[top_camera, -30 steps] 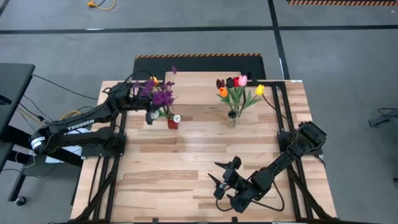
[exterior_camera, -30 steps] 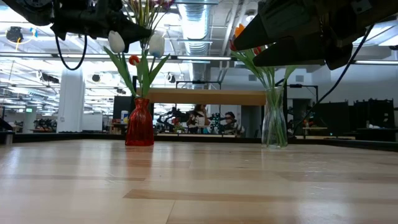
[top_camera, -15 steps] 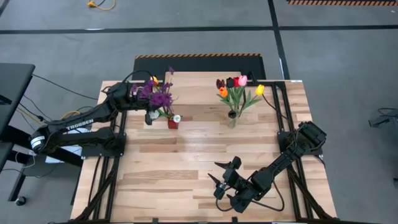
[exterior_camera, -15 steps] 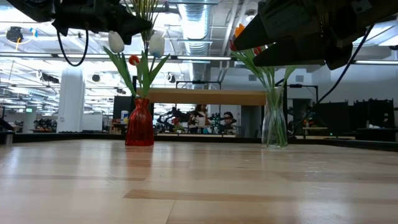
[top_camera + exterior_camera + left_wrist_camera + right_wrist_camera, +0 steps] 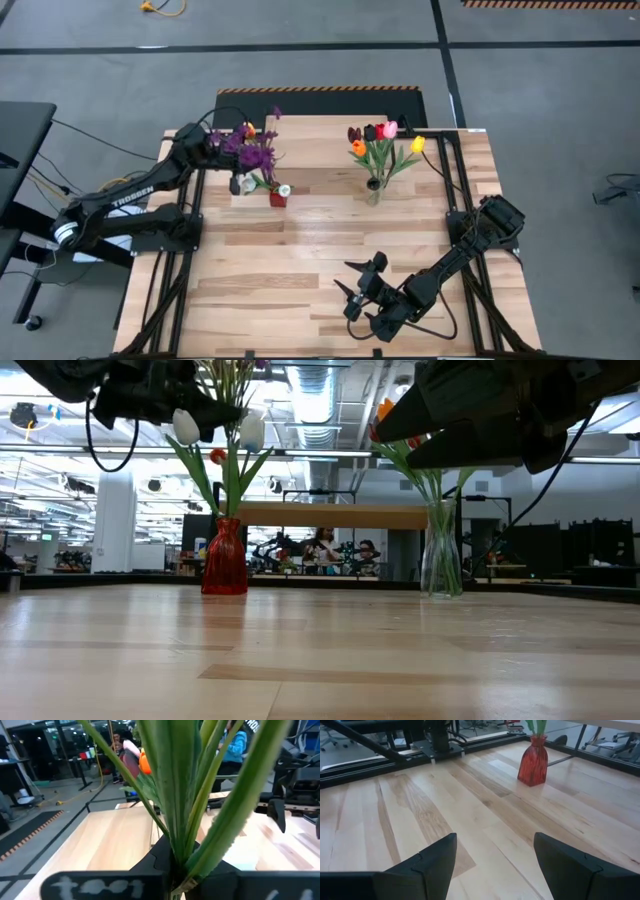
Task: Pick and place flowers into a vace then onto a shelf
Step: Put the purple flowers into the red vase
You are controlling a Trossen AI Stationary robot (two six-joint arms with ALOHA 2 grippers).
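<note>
A: Table [image 5: 300, 250] first. Where are the arms?

B: Left gripper [image 5: 175, 870] is clamped tight on green flower stems [image 5: 180, 795], above the red vase [image 5: 277, 198]. Right gripper [image 5: 495, 855] hangs spread wide over bare wood, holding nothing; red vase well ahead of it.

A: Other flowers [image 5: 380, 145]?

B: In the glass vase [image 5: 441, 560]; shelf [image 5: 340, 515] sits behind it.

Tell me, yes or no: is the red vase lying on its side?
No, the red vase stands upright on the table with flowers rising from it.

glossy red vase [image 5: 534, 761], smooth wooden table [image 5: 470, 815]
</note>
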